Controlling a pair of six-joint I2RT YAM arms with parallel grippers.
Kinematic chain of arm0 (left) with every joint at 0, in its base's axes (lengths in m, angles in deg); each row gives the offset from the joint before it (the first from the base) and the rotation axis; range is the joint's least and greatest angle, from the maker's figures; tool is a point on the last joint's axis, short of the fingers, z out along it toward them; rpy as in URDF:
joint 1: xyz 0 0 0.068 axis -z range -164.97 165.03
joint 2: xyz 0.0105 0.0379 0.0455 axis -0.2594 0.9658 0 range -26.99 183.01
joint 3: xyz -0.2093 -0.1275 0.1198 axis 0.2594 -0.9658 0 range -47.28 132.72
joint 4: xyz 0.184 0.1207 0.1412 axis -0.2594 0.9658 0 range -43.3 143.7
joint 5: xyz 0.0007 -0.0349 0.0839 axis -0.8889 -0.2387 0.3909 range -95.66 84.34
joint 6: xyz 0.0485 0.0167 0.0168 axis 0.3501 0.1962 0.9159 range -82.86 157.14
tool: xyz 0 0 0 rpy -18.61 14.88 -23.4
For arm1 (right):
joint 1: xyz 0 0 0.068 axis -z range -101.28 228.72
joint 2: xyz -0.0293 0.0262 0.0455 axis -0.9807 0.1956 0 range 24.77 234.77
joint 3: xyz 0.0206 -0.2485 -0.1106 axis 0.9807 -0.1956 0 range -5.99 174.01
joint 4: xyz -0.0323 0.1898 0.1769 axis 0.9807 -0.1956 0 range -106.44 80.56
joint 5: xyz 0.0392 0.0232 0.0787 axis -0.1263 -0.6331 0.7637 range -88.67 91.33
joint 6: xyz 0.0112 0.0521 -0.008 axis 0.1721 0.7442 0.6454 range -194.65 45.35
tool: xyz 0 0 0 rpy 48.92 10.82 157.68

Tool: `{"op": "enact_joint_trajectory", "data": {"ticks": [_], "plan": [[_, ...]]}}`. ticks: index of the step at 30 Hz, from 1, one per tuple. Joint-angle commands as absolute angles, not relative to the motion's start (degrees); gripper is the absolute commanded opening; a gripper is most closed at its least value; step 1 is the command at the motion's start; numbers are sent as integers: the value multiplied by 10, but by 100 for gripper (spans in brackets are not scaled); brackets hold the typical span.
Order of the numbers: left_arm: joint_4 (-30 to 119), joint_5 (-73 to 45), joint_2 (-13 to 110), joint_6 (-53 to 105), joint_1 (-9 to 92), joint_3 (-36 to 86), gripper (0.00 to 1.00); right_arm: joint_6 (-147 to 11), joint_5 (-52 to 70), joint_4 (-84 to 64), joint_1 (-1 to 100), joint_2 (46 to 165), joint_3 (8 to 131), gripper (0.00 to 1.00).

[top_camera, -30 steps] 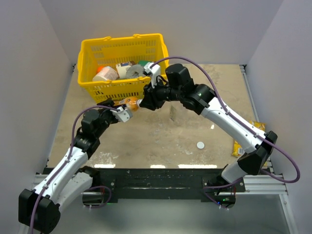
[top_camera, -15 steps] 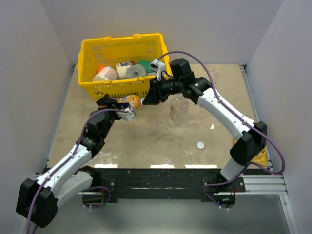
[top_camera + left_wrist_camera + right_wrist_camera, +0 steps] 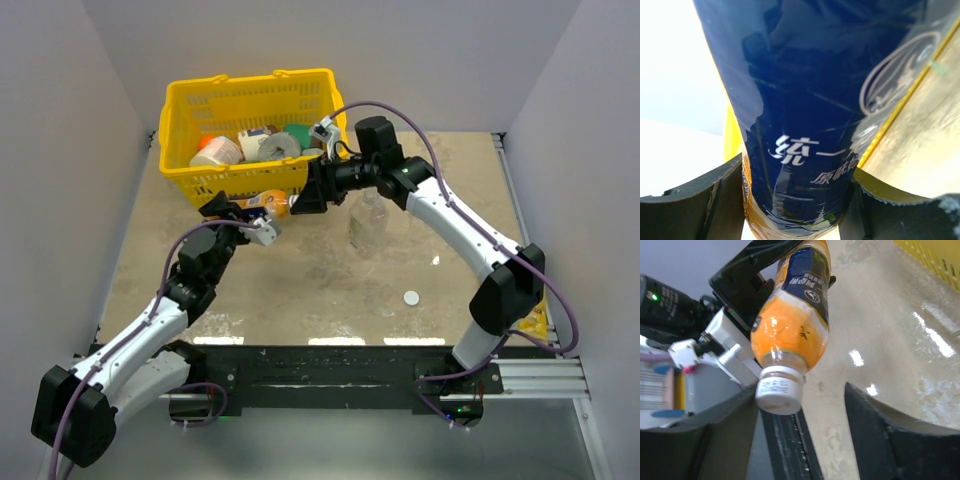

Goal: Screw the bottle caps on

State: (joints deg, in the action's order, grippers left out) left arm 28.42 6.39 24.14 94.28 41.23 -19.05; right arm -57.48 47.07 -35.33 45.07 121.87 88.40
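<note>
My left gripper (image 3: pixel 252 218) is shut on the small bottle of orange liquid (image 3: pixel 273 206), its fingers pressed on either side of the dark blue label (image 3: pixel 800 125). The bottle is held off the table, tilted towards my right gripper (image 3: pixel 299 202). A white cap (image 3: pixel 780 388) sits on the bottle's neck. My right gripper (image 3: pixel 800 392) is open around that cap: the cap is beside the left finger (image 3: pixel 725 435), with a wide gap to the right finger (image 3: pixel 880 435). The clear ribbed bottle (image 3: pixel 367 226) stands uncapped on the table. A loose white cap (image 3: pixel 411 297) lies nearer the front.
A yellow basket (image 3: pixel 180 130) with several packaged goods stands at the back left, just behind both grippers. A yellow snack packet (image 3: pixel 538 322) lies at the right edge, partly behind my right arm. Grey walls close in on three sides.
My right gripper has opened and let go of the cap on the orange bottle. Both grippers and the bottle have shifted slightly towards the basket.
</note>
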Motion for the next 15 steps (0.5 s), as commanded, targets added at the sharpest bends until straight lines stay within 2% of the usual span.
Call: {"op": "enact_joint_trajectory", "data": {"ticks": [1, 4, 11, 15], "plan": [[277, 27, 226, 873, 418, -172, 0, -605, 498, -383, 467, 1182, 926, 82], [282, 18, 228, 864, 417, -179, 0, -667, 514, -448, 474, 1172, 951, 99], [330, -21, 259, 826, 411, -153, 0, -899, 487, -563, 474, 1107, 967, 99], [370, -83, 261, 791, 410, -139, 0, -1051, 357, -517, 438, 1046, 914, 90]]}}
